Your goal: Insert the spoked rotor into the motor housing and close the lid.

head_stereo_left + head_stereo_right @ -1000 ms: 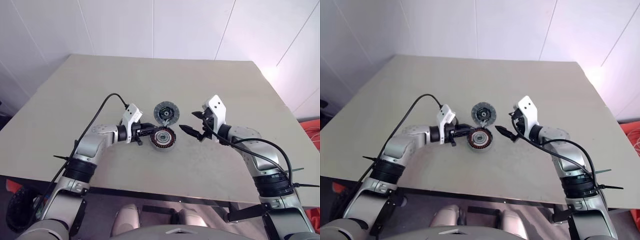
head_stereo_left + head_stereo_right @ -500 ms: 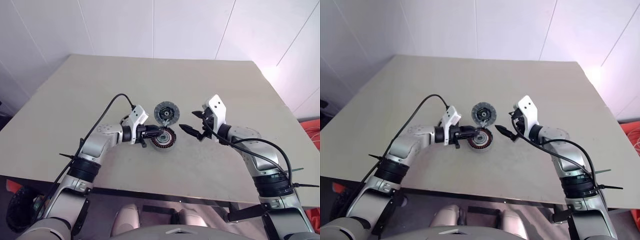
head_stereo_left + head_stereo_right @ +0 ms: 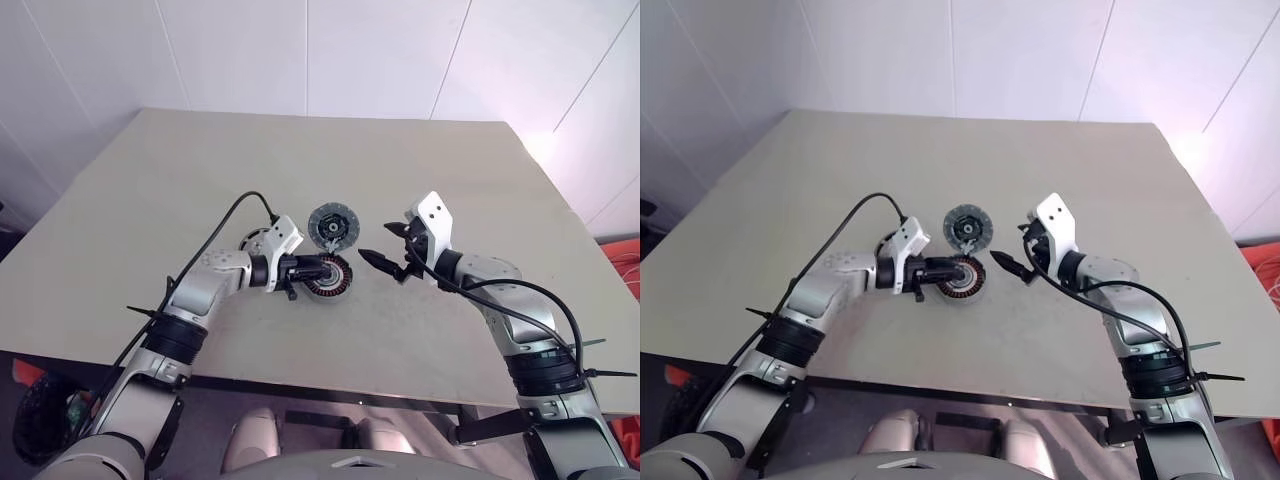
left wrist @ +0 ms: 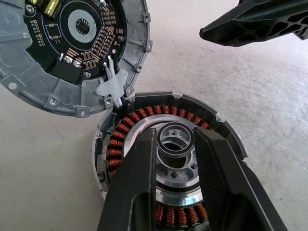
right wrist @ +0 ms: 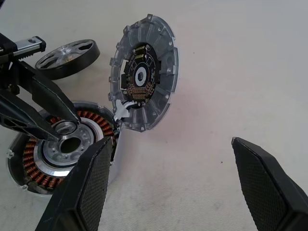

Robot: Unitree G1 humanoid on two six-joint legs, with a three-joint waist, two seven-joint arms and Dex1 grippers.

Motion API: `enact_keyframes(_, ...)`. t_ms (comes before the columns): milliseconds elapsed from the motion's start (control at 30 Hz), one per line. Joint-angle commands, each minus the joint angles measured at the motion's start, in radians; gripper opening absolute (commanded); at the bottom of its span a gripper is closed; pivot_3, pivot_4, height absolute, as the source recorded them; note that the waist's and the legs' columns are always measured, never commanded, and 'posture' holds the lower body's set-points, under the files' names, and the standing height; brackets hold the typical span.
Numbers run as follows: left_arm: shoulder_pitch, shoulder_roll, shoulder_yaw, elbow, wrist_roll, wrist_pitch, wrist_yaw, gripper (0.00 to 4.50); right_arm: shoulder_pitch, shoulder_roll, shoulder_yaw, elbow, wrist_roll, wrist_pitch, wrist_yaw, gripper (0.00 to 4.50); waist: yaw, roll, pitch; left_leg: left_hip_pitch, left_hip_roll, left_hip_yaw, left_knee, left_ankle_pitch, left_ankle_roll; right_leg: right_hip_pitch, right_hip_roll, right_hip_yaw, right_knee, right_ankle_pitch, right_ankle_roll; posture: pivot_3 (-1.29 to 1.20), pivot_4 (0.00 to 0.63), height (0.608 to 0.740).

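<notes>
A: Any sign of the spoked rotor [image 5: 67, 57] seated yet?

B: None. Lying flat on the table [image 3: 150, 200] near the motor housing [image 3: 328, 277], on the left arm's side, held by neither gripper.

A: And inside the housing?

B: Bare. Copper windings [image 4: 126, 126] around a silver centre collar [image 4: 163, 144], with nothing dropped in.

A: Holding anything with the left gripper [image 4: 174, 137]?

B: Pinched narrow on a small ring bearing over that centre collar, one black finger on each side, reaching in over the housing's rim. Looks more like carrying a part than steadying the housing.

A: Right gripper [image 3: 385, 265]?

B: Spread wide and empty. Hovering just beside the housing, opposite the left one.

A: Lid [image 3: 330, 226]?

B: Swung open and tilted up off the housing's far rim. Joined there by a small white hinge piece [image 4: 113, 86], with the circuit board [image 4: 82, 24] face showing. Not closed.

A: So, how far along?

B: Early, by the look of it. Opened and ready, nothing more. Left to do: set the bearing into the centre and let go of it, fetch the rotor, lower it onto the centre, then fold the lid down.
</notes>
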Motion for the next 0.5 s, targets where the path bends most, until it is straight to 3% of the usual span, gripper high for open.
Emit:
enact_keyframes(33,-0.029,-0.004,0.002,0.002,0.008,-0.026,-0.013,1.21,-0.009,0.001,-0.020,-0.010,0.003,-0.026,-0.001,4.50,0.000,0.000,0.000,0.000,0.000,0.000,0.000,0.000,0.000,0.000,0.000,0.000,0.000,0.000,0.000,0.00,0.000,0.740)
enact_keyframes(500,-0.030,-0.008,0.007,0.025,0.020,-0.048,-0.033,1.21,-0.013,0.002,-0.022,0.005,0.000,-0.043,0.002,4.50,0.000,0.000,0.000,0.000,0.000,0.000,-0.001,0.000,0.000,0.000,0.000,0.000,0.000,0.000,0.000,0.00,0.000,0.740)
